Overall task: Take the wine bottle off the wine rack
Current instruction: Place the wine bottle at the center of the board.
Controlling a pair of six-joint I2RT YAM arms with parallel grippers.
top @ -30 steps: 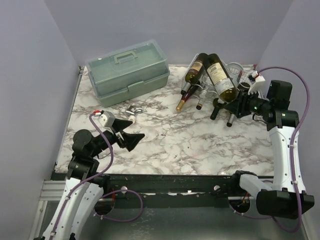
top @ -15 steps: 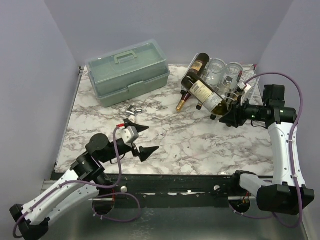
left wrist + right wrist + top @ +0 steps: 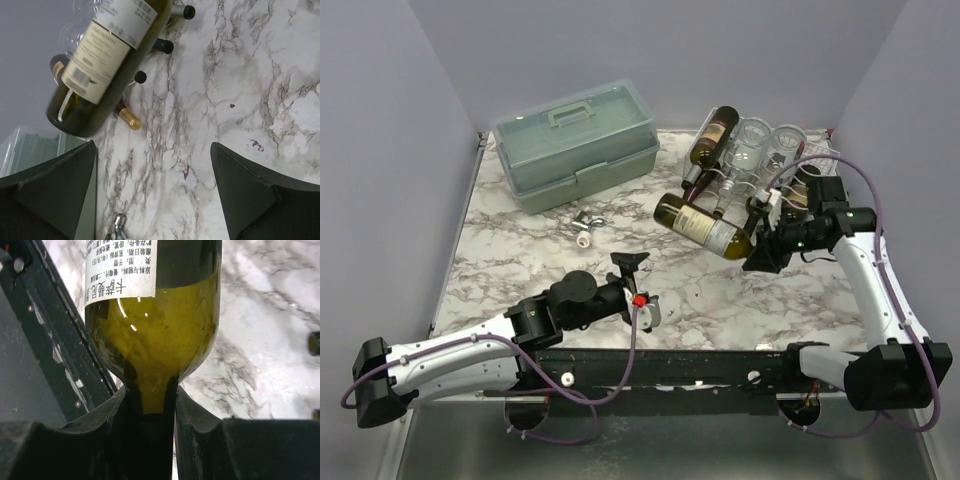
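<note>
Right end effector grasps the wine bottle by its neck, the wine rack just behind it. Left end effector is released, jaws wide.

I see 3 things on the marble table: toolbox far beyond my left fingers, small metal piece nearer them, wine rack beyond my right fingers.

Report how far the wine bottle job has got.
Done: the wine bottle is clear of the wine rack, out in front of it. In hand: the right pincer is shut on its neck; the left pincer is open and empty, nearby. Left: probably passing the bottle to the left pincer.
</note>
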